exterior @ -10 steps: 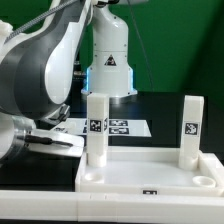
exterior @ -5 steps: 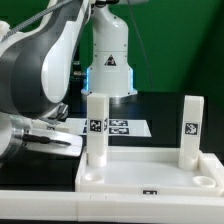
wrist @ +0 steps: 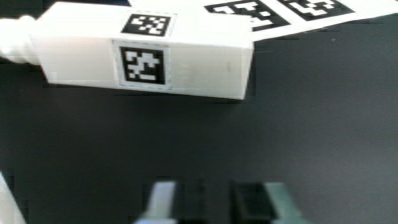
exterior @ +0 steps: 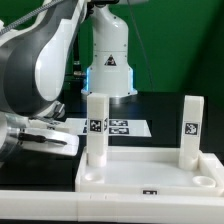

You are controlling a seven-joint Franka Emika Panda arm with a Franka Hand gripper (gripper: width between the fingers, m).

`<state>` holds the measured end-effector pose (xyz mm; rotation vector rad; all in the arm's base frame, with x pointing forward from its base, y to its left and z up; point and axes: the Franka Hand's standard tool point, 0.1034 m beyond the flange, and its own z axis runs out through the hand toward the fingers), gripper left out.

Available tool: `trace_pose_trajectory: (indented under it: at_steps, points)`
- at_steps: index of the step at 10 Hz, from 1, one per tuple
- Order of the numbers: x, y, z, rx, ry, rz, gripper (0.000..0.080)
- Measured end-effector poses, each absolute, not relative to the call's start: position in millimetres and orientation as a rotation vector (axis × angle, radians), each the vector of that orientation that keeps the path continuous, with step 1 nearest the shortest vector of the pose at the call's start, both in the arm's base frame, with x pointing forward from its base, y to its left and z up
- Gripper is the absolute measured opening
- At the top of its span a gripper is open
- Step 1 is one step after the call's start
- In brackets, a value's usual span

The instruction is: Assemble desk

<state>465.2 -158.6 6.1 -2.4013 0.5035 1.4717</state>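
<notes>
Apparently the fingers (wrist: 173,200) sit almost together, gripping nothing.

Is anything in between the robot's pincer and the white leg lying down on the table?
No, nothing visible. In the wrist view, only bare black table lies between the pincer and the white square plastic post leg lying on its side. The flat white marker board is beyond the leg, not in the way.

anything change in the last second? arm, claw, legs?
The arm swung slightly toward the exterior view's left, so more of its white link shows. The claw closed. The lying leg shifted slightly left too, clear of the claw. The upright legs, tabletop and marker board are unchanged.
</notes>
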Motion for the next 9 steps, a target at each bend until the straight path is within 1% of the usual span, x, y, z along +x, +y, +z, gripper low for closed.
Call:
trace_pose_trajectory:
  at_steps: [1, 2, 3, 4, 5, 6, 7, 8, 9]
  points:
    - [463.8, -160.6, 9.9, -2.399, 0.444, 1.446, 0.0124]
    - [461.4, -162.3, 18.0, -2.409, 0.388, 1.421, 0.0324]
    - [457.6, -161.6, 28.8, -2.397, 0.35, 1.399, 0.0324]
    - [454.0, -162.4, 38.2, -2.386, 0.335, 1.381, 0.0543]
    - [452.3, -164.5, 50.1, -2.378, 0.304, 1.353, 0.0543]
    - [452.5, -167.5, 65.1, -2.383, 0.29, 1.319, 0.0628]
    - [447.0, -167.6, 75.9, -2.381, 0.332, 1.315, 0.0645]
    - [443.6, -167.8, 78.7, -2.377, 0.373, 1.329, 0.0645]
    - [443.2, -168.0, 75.3, -2.376, 0.37, 1.332, 0.0649]
